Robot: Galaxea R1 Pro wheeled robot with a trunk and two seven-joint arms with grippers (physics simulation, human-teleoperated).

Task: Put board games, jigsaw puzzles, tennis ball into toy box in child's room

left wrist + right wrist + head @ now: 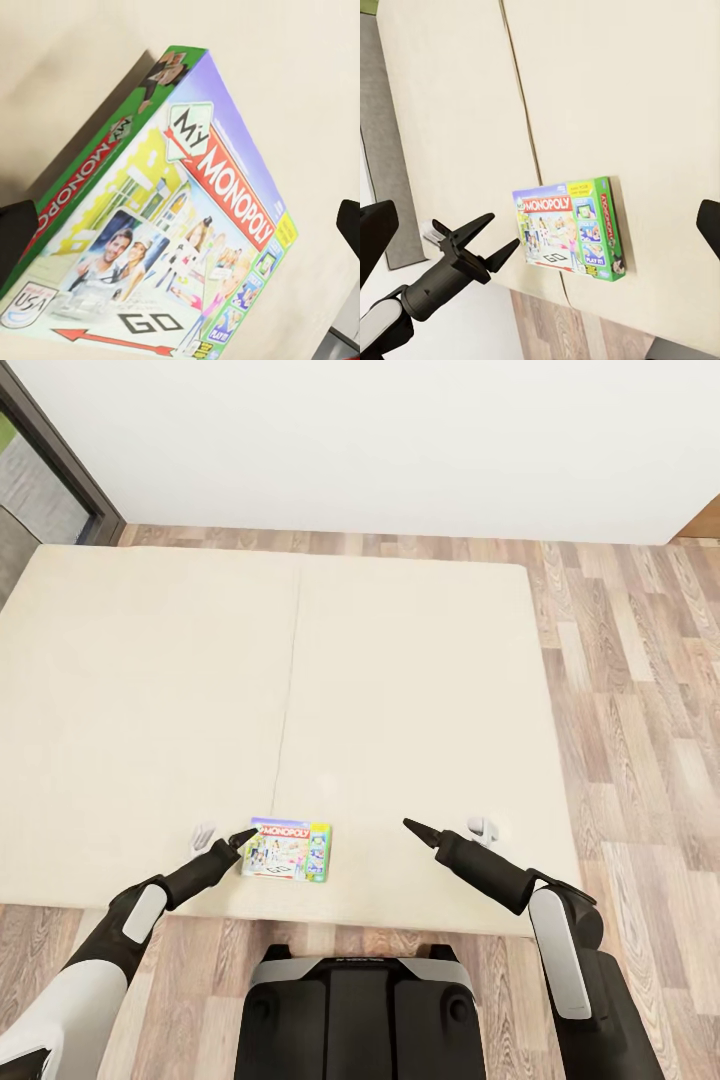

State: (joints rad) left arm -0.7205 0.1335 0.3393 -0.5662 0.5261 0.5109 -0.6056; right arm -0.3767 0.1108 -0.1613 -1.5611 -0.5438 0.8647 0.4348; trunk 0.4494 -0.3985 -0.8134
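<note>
Lower centre of head view: board game (288,850) flat on bed (400,660) near its front edge. Left hand (243,839) spread wide at box's left edge, holding nothing. Right hand (408,825) empty, opening unclear, hovering right of box.

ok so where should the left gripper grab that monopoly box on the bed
Probably the near left edge. The Monopoly box lies flat near the foot edge of the bed, too wide to span, and the open left gripper is already beside that edge. Come in low from the left, one finger under, one on top.
</note>
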